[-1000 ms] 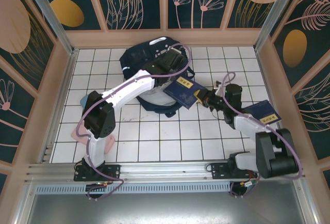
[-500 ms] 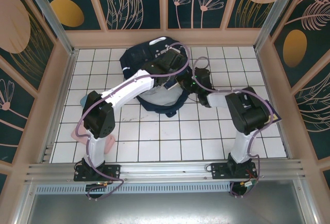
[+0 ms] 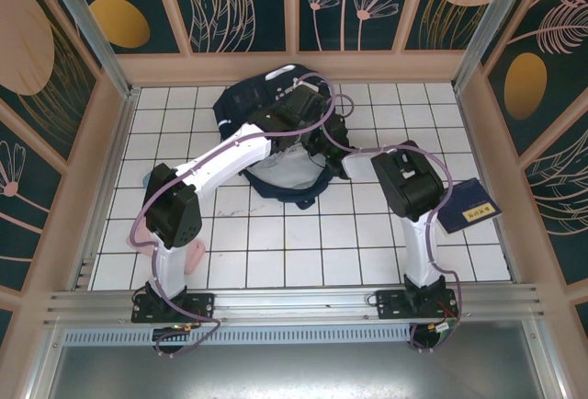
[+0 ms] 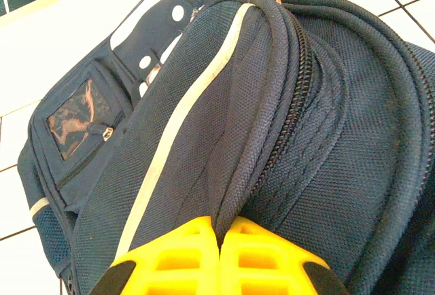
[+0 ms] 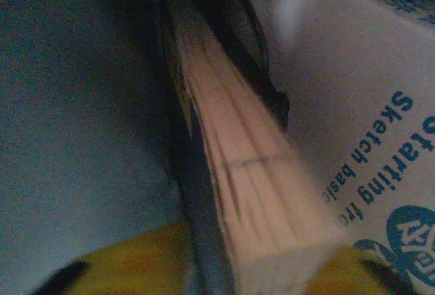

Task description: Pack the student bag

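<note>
— What are you getting from overhead?

— I'm seeing the student bag [image 3: 246,105] lying at the far middle of the counter [image 3: 303,233]. My left arm [image 3: 230,155] and right arm [image 3: 409,188] are both reaching onto it. A small dark-blue book [image 3: 469,204] is lying well off to the right.

— And the wrist cameras?

— The left one is showing the left fingers [image 4: 216,257] pressed together, pinching a fold of the bag's fabric just beside its white stripe [image 4: 170,132]. The right one is showing the right fingers [image 5: 129,271] flanking a page edge [image 5: 238,172], with a white printed cover [image 5: 353,125] alongside. I can't tell whether they're gripping it.
</note>
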Robot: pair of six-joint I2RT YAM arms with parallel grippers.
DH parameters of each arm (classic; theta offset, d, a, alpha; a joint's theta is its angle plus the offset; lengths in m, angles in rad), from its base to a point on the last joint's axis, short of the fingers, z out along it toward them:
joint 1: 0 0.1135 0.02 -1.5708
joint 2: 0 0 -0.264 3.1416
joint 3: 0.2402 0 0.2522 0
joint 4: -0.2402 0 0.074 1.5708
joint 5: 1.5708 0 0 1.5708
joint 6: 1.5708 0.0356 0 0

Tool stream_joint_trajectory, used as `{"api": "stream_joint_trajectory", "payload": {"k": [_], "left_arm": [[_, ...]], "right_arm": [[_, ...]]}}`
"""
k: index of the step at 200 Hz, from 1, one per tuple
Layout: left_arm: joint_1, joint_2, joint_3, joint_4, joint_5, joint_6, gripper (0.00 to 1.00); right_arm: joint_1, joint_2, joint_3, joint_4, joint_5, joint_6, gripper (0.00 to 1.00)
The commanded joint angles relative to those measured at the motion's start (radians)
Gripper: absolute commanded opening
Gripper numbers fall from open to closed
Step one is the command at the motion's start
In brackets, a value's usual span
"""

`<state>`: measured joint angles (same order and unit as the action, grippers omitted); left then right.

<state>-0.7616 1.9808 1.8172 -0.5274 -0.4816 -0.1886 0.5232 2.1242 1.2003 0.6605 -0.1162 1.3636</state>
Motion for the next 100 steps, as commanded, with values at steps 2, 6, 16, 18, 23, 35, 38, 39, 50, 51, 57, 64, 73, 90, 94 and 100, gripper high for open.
{"api": "stream_joint_trajectory", "payload": {"k": [2, 6, 16, 18, 23, 35, 38, 39, 50, 51, 57, 64, 73, 90, 94, 100], "left_arm": [[-0.002, -0.091, 0.008, 0.085, -0.04, -0.035, 0.0], [-0.002, -0.093, 0.006, 0.085, -0.042, -0.036, 0.0], [-0.002, -0.094, 0.001, 0.087, -0.045, -0.041, 0.0], [-0.002, -0.094, 0.001, 0.086, -0.045, -0.043, 0.0], [-0.002, -0.094, 0.003, 0.079, -0.046, -0.05, 0.0], [-0.002, -0.092, 0.012, 0.067, -0.037, -0.065, 0.0], [-0.002, -0.092, 0.016, 0.065, -0.036, -0.068, 0.0], [-0.002, -0.092, 0.016, 0.065, -0.036, -0.069, 0.0], [-0.002, -0.094, 0.018, 0.061, -0.035, -0.074, 0.0], [-0.002, -0.094, 0.018, 0.061, -0.035, -0.075, 0.0], [-0.002, -0.095, 0.018, 0.064, -0.038, -0.077, 0.0], [-0.002, -0.096, 0.018, 0.065, -0.041, -0.076, 0.0], [-0.002, -0.096, 0.018, 0.066, -0.047, -0.077, 0.0], [-0.002, -0.093, 0.016, 0.068, -0.052, -0.073, 0.0], [-0.002, -0.092, 0.015, 0.068, -0.055, -0.072, 0.0], [-0.002, -0.091, 0.013, 0.067, -0.054, -0.072, 0.0]], "right_arm": [[-0.011, -0.035, 0.011, -0.063, -0.037, 0.012, 0.66], [-0.014, -0.052, -0.003, -0.077, -0.041, 0.015, 0.71], [-0.024, -0.094, -0.045, -0.086, -0.067, 0.021, 0.76], [-0.027, -0.103, -0.053, -0.088, -0.076, 0.022, 0.77], [-0.036, -0.124, -0.07, -0.099, -0.099, 0.022, 0.77], [-0.054, -0.177, -0.091, -0.162, -0.149, 0.006, 0.78], [-0.058, -0.188, -0.095, -0.177, -0.159, -0.002, 0.78], [-0.059, -0.193, -0.096, -0.182, -0.163, -0.004, 0.78], [-0.071, -0.234, -0.12, -0.245, -0.197, -0.021, 0.78], [-0.072, -0.237, -0.124, -0.249, -0.201, -0.022, 0.78], [-0.08, -0.26, -0.149, -0.263, -0.219, -0.025, 0.78], [-0.087, -0.287, -0.187, -0.271, -0.234, -0.027, 0.78], [-0.097, -0.326, -0.241, -0.275, -0.241, -0.022, 0.76], [-0.115, -0.412, -0.342, -0.276, -0.242, -0.031, 0.72], [-0.119, -0.434, -0.362, -0.28, -0.239, -0.037, 0.7], [-0.126, -0.466, -0.392, -0.29, -0.232, -0.049, 0.68]]}}
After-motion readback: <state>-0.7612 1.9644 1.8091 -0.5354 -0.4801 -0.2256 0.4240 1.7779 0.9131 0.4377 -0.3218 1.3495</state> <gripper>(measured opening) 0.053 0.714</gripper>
